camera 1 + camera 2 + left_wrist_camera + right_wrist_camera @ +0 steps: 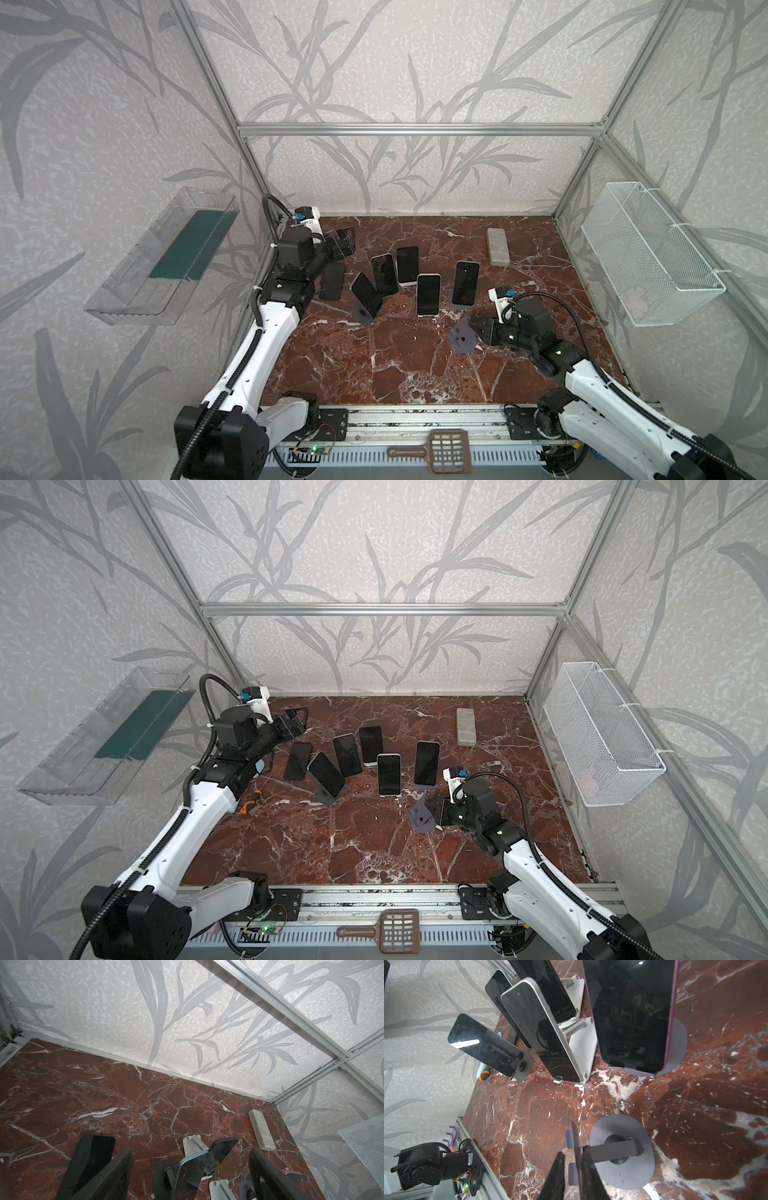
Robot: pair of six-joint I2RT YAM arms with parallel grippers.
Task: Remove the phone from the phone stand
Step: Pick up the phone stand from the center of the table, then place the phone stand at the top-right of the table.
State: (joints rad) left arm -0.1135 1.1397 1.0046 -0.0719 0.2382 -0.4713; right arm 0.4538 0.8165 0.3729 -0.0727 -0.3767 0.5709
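Five phones [428,295] lean on stands in the middle of the counter [374,365]. A sixth phone [332,280] seems to lie flat under my left claw [345,245], which gapes empty. My right claw [572,1152] pinches an empty stand [623,1172] by its thin plate. I'd keep it level and set it down clear of the others. The basket [648,257] holds a faint pink thing [634,297], unclear. The tray [124,299] holds a green sheet [191,245].

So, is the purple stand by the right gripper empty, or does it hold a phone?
Empty. In a top view the purple stand shows its bare plate; no phone rests on it.
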